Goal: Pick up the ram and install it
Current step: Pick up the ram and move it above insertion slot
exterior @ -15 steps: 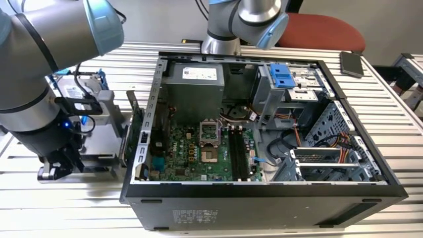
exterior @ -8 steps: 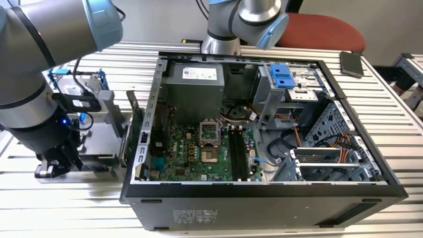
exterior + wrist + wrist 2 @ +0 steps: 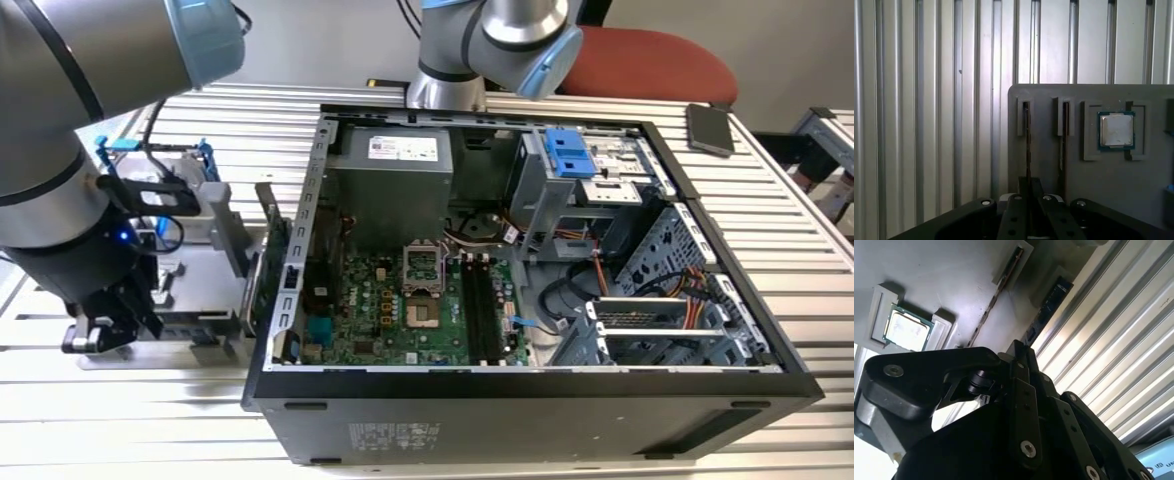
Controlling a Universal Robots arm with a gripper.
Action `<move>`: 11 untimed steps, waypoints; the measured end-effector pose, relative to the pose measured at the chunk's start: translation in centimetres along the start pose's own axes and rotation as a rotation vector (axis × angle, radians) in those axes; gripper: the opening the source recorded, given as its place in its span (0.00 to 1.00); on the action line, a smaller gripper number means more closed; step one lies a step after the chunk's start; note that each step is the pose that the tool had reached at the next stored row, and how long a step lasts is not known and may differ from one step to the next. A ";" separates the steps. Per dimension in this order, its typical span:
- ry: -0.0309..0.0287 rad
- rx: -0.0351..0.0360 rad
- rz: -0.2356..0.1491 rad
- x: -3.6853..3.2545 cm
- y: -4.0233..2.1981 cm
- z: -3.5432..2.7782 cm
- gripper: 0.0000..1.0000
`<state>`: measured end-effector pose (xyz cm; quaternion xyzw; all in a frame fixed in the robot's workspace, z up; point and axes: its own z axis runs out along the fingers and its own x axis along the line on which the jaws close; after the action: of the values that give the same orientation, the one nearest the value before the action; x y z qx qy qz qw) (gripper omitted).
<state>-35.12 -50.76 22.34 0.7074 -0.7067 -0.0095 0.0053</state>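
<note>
The ram (image 3: 1027, 140) stands on edge in a slot of the grey tray (image 3: 1046, 160), my gripper (image 3: 1029, 185) clamped around its middle.

The table (image 3: 929, 100) is silver with stripes, the tray (image 3: 1044, 100) grey, the chip (image 3: 1115, 129) silver with a green edge, the gripper (image 3: 1029, 190) black.

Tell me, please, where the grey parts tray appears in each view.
Exterior view: the grey parts tray stands on the ribbed table, at the exterior view's left of the computer case, by the gripper.
First wrist view: the tray beyond the gripper, processor chip in its square recess.
Second wrist view: the tray beyond the gripper, processor chip in it.
Shared landmark: the ribbed table beside the tray.
</note>
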 end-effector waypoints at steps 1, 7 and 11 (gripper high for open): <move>0.0000 0.0000 0.000 0.00 0.00 -0.13 0.00; 0.0002 0.0000 0.000 0.00 0.02 -0.93 0.00; 0.0002 0.0001 0.000 -0.01 0.02 -1.28 0.00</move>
<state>-35.12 -50.77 23.62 0.7075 -0.7067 -0.0094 0.0054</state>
